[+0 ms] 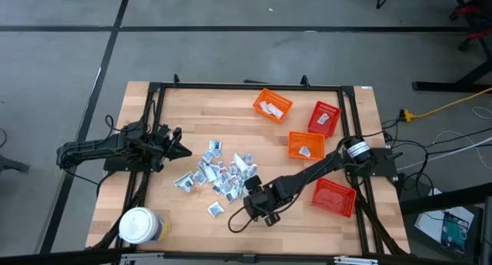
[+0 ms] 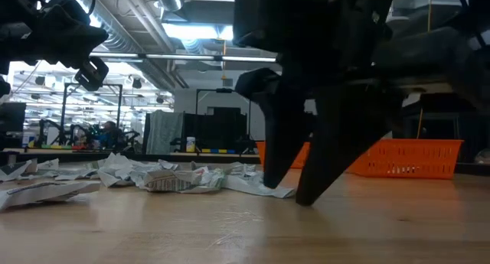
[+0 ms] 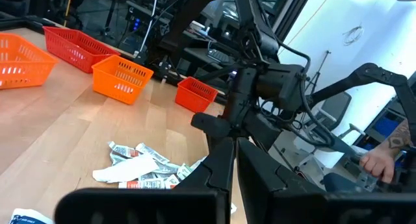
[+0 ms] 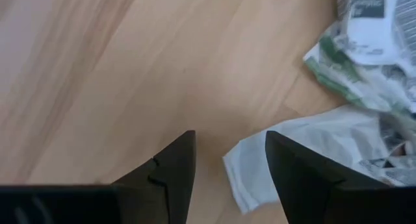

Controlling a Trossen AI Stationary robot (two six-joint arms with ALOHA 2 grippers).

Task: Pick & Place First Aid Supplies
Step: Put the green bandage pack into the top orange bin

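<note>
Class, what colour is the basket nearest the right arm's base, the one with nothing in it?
Red basket, a mesh-sided one; the high view shows it best.

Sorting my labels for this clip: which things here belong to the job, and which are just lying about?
Job: pile of first aid sachets; mesh baskets; right gripper, open beside a sachet.
Lying about: white-lidded jar; waiting left gripper.

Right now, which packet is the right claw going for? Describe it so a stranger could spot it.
Start at the pile of sachets in the middle of the wooden table and go to the pile's edge nearest the right claw, which stands open with its tips down at the table. The packet is the pale, nearly blank sachet lying flat beside one fingertip, while its neighbours are crumpled and carry print.
</note>
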